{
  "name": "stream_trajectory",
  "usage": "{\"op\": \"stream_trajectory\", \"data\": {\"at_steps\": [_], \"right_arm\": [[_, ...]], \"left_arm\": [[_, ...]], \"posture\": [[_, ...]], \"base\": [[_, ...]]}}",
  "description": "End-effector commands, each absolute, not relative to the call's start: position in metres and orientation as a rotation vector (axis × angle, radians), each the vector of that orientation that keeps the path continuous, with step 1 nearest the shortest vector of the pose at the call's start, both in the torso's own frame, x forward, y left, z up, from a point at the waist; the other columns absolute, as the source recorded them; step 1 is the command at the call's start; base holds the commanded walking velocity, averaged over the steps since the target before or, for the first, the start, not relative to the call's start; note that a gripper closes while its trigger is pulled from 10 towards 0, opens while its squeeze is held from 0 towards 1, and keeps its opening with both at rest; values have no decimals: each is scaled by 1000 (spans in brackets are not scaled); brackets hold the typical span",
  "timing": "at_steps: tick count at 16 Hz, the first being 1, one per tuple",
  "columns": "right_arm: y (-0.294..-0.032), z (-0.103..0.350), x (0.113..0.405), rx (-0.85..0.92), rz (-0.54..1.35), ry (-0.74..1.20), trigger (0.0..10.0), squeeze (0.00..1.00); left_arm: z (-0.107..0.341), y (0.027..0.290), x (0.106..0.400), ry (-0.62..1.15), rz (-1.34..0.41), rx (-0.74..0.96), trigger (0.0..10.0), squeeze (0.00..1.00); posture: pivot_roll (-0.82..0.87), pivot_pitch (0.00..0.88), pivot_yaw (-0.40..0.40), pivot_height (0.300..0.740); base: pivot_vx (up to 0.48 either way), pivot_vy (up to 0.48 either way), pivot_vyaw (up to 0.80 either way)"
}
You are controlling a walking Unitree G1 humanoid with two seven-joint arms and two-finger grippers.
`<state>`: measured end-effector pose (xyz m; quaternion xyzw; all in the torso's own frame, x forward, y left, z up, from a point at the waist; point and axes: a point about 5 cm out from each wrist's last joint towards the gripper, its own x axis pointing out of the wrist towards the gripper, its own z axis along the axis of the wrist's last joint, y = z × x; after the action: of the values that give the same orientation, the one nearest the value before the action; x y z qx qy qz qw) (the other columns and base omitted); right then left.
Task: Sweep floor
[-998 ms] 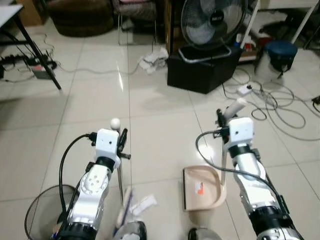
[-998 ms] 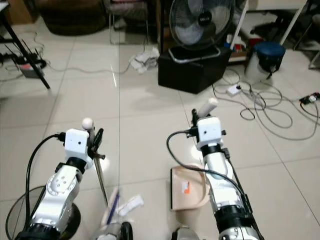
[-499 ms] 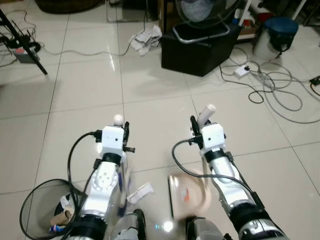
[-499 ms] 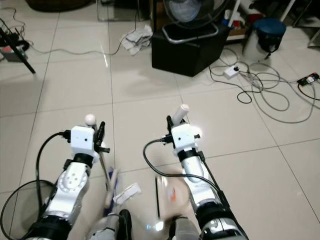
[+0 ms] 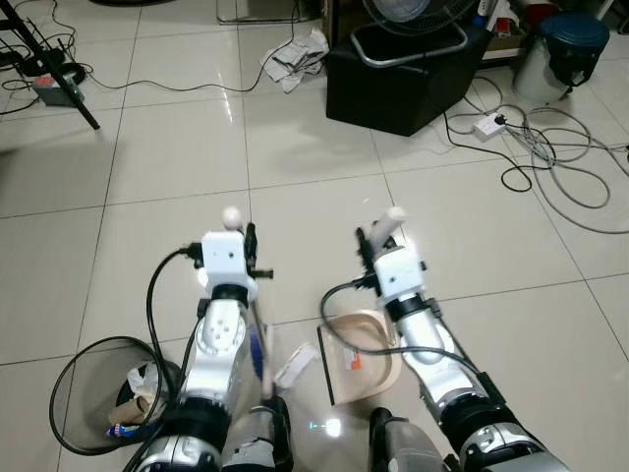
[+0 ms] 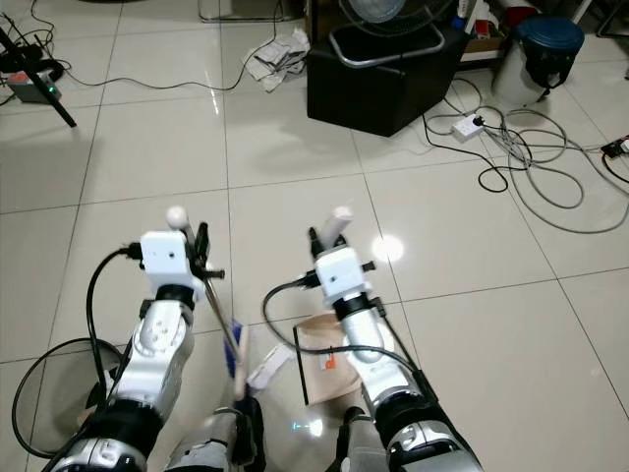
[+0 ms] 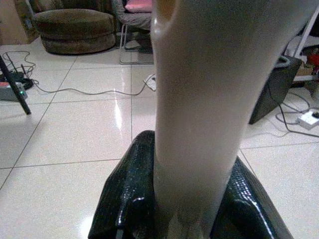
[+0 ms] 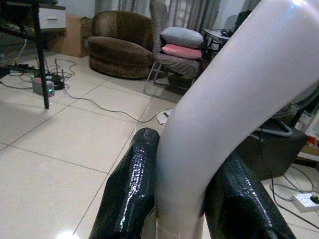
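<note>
Looking down at a pale tiled floor, my left tool grips a broom handle, its brush near a scrap of paper. My right tool grips the handle of a beige dustpan resting on the floor. A mesh wastebasket sits by my left arm. Ahead are a fan, cables and a crumpled cloth.

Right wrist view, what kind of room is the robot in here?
Probably a home living room: a brown armchair and a chair with grey and pink cushions stand on a tiled floor, with a standing fan and loose cables nearby.
</note>
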<state>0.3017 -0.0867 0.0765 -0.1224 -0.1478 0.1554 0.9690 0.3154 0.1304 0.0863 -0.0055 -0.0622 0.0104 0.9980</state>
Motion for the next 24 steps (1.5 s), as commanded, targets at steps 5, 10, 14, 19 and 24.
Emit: {"op": "stream_trajectory", "data": {"at_steps": [5, 10, 14, 19, 24], "right_arm": [[-87, 53, 294, -206, 305, -158, 10000, 0], [-95, 51, 291, -178, 284, -161, 10000, 0], [-116, 56, 289, -118, 222, -209, 10000, 0], [-145, 56, 282, -93, 142, -238, 10000, 0], [-172, 68, 272, -47, 37, -320, 10000, 0]], "left_arm": [[88, 111, 320, -94, 33, -196, 10000, 0], [118, 85, 329, -166, -229, -329, 10000, 0], [132, 90, 330, -176, -423, -316, 10000, 0], [173, 131, 341, -287, -540, -162, 10000, 0], [217, 182, 341, -401, -484, -62, 10000, 0]], "posture": [[33, 311, 37, 740], [28, 281, 37, 740], [23, 242, 43, 740], [38, 192, 55, 740], [43, 150, 68, 740]], "base": [[0, 0, 0], [0, 0, 0], [0, 0, 0], [0, 0, 0], [0, 0, 0]]}}
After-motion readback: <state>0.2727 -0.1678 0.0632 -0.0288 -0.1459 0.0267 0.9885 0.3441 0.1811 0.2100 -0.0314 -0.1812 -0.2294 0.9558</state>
